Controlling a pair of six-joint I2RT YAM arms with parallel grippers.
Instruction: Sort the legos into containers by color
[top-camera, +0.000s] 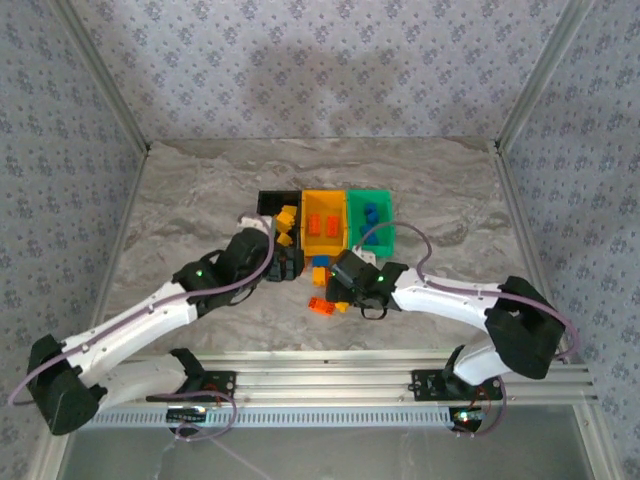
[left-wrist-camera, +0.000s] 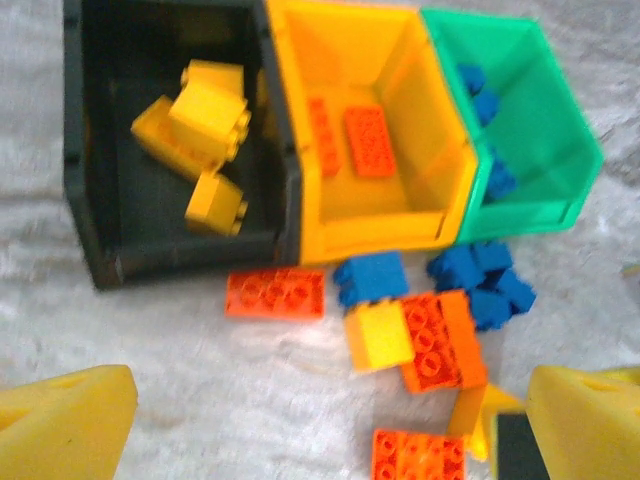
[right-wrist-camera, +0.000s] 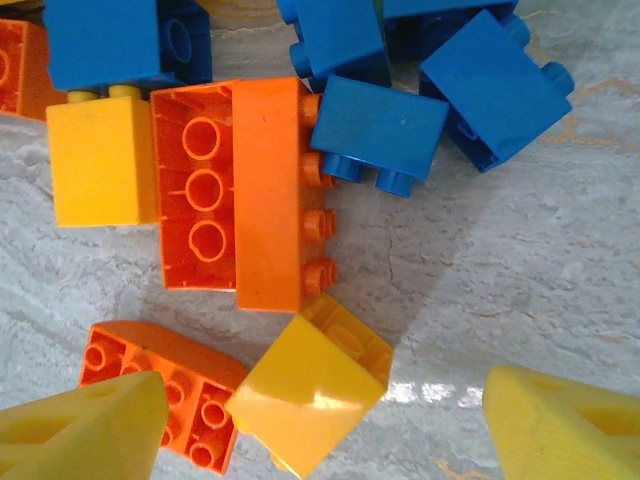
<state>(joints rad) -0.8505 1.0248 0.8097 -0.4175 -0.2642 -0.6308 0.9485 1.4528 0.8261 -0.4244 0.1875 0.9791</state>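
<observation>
My left gripper (left-wrist-camera: 325, 430) hangs open and empty in front of the black bin (left-wrist-camera: 100, 235), which holds yellow legos (left-wrist-camera: 205, 115). My right gripper (right-wrist-camera: 320, 430) is open astride a tilted yellow brick (right-wrist-camera: 310, 400) among the loose ones on the worktop (right-wrist-camera: 500, 300). That brick rests against an orange brick (right-wrist-camera: 165, 395), so closing could snag both or flick the yellow one away. With the arms this near each other, they might also bump.

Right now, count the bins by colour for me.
Black bin: 1
Yellow-orange bin: 1
Green bin: 1
Total: 3
</observation>
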